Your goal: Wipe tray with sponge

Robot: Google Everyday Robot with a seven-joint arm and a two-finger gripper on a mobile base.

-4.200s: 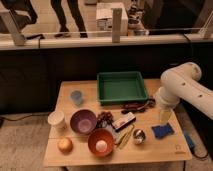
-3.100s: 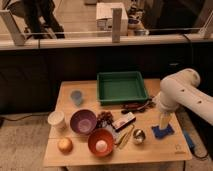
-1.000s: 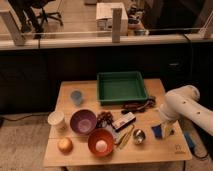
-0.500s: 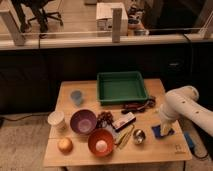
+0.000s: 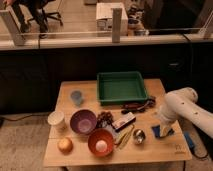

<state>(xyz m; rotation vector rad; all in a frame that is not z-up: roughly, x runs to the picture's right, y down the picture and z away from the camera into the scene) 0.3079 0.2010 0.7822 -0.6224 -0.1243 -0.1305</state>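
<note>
While the gripper (image 5: 162, 124) hangs low over the right side of the table (image 5: 155, 150), the sponge (image 5: 165, 132) lies flat right under its tip; whether it is gripped cannot be told; the tray (image 5: 121, 87) sits well apart, farther back.

overall: pretty dim, warm yellowish cast
brightest spot: the floor (image 5: 75, 20) up top, lit from above
table (image 5: 150, 150): evenly lit, only soft shadows under the bowls (image 5: 83, 121)
background: wall (image 5: 50, 65) behind the table is nearly black
gripper (image 5: 162, 127): low at the table's right side by the sponge (image 5: 165, 132), shaded under the pale arm (image 5: 182, 102)
</note>
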